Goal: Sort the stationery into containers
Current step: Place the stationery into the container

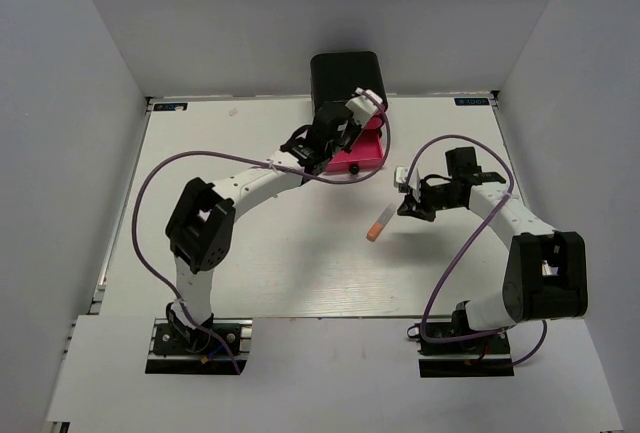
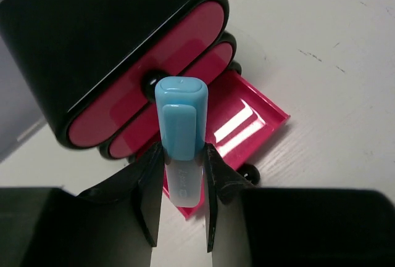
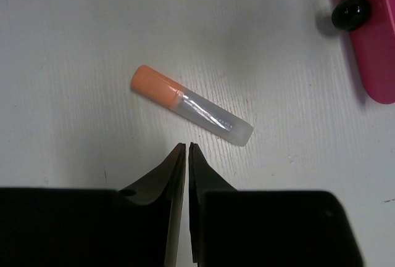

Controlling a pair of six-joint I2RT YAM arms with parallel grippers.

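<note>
Left gripper (image 2: 182, 156) clamps light-blue marker (image 2: 181, 113) cap-forward toward drawers (image 2: 114, 106) — right gripper (image 3: 186, 150) seemingly closed, empty.

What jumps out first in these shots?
The black cabinet at the far edge of the table, its bottom pink drawer pulled open. The left fingers grip a light blue marker at that drawer. An orange-capped marker lies on the table before the right fingers, shut and empty.

Top view: high overhead, facing down. Wrist views: close, downward. All share pink drawer (image 1: 362, 160) (image 2: 247, 122) (image 3: 373, 45).
</note>
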